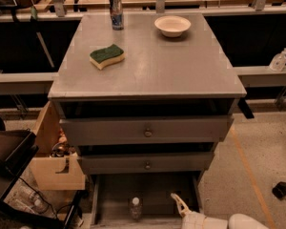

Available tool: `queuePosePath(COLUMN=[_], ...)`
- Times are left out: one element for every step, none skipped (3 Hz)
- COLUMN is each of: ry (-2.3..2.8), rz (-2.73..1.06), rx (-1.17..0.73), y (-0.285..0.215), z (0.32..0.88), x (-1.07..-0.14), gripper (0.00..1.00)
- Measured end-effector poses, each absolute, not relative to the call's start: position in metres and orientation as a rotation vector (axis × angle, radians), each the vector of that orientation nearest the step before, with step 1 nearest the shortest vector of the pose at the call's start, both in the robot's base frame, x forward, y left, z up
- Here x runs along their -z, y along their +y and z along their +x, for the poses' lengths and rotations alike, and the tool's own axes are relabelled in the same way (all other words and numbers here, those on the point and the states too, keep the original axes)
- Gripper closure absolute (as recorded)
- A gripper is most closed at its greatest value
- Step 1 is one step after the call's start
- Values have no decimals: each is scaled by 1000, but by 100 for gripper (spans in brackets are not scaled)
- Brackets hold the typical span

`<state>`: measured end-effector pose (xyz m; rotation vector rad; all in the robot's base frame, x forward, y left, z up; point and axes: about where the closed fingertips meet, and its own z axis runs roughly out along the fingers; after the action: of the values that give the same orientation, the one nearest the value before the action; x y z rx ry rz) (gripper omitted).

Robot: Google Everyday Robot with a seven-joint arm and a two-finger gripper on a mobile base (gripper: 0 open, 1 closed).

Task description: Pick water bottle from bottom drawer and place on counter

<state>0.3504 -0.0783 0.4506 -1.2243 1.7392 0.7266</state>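
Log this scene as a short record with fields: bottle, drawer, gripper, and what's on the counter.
water bottle: upright in the bottom drawer, near its front
bottom drawer: pulled open
gripper: low over the drawer's right side, right of the bottle, not touching it
counter: holds sponge, bowl, can
task step: bottle not yet grasped

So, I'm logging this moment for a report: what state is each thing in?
Bottom drawer: pulled open.
Water bottle: upright in that drawer, capped, not gripped.
Gripper: low in the drawer, right of the water bottle.
Can: upright on the counter.
Bowl: upright, looks empty.
Sponge: flat, green side up.
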Motion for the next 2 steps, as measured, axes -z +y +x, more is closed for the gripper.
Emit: queuePosePath(ry=[1717,1722], rz=[-1177,-1165], rx=[-829,-835], y=[-58,-55], z=[349,353], x=[-405,-400], gripper=[0,0])
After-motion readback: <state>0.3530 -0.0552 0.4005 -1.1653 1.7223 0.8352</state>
